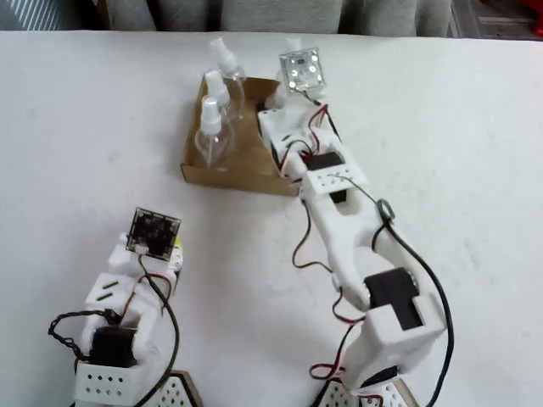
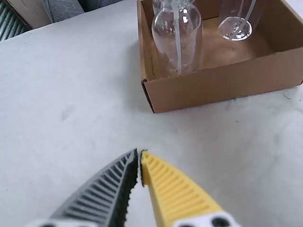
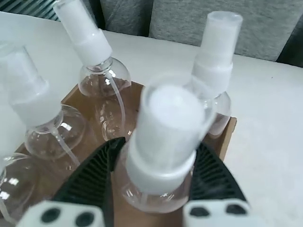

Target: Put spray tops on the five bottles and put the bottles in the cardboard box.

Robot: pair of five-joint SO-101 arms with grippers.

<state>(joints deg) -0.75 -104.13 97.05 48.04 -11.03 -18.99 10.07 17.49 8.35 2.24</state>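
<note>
Right pincer (image 3: 160, 144): clenched on capped bottle (image 3: 163, 118), inside the cardboard box (image 1: 222, 175), among other capped bottles (image 3: 100, 75).
Step, as judged: boxing the last bottle.
Next move: set it down, release, lift straight up clear of neighbouring spray tops.
Left pincer (image 2: 140, 158): closed, empty, over the surface (image 2: 66, 94), near the box.
Obscured: the capped bottle's base, and whether it rests on the box floor. Full bottle count uncertain, as the arm covers part of the box.
</note>
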